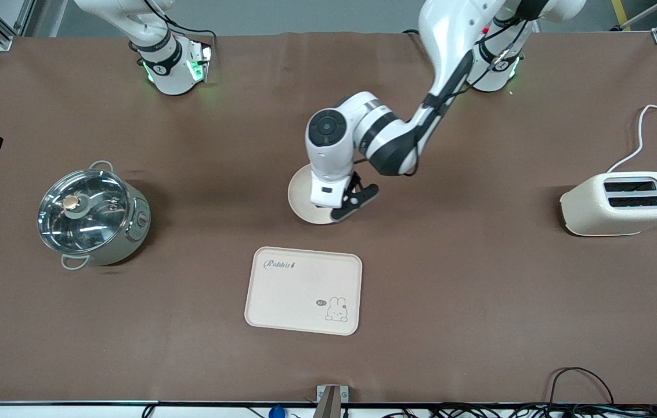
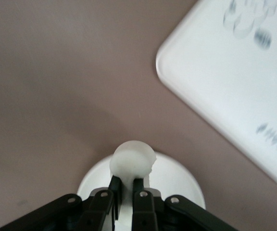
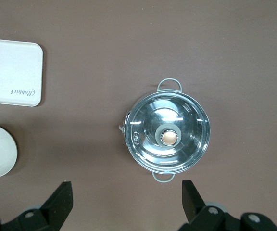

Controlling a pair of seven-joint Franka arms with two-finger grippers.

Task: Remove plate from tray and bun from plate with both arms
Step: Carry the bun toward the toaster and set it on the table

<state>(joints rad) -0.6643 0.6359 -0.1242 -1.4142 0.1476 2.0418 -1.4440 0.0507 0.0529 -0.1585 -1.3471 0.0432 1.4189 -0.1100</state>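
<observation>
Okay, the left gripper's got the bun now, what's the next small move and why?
Probably lift straight up. The left gripper is shut on the bun right over the plate, which already sits on the table off the tray. Raising clears the rim before carrying the bun aside. The right gripper waits open above the pot.

The cream rectangular tray with rounded corners (image 1: 303,290) bears the script word "Rabbit" near one corner (a small rabbit drawing sits at the corner diagonally across).
</observation>
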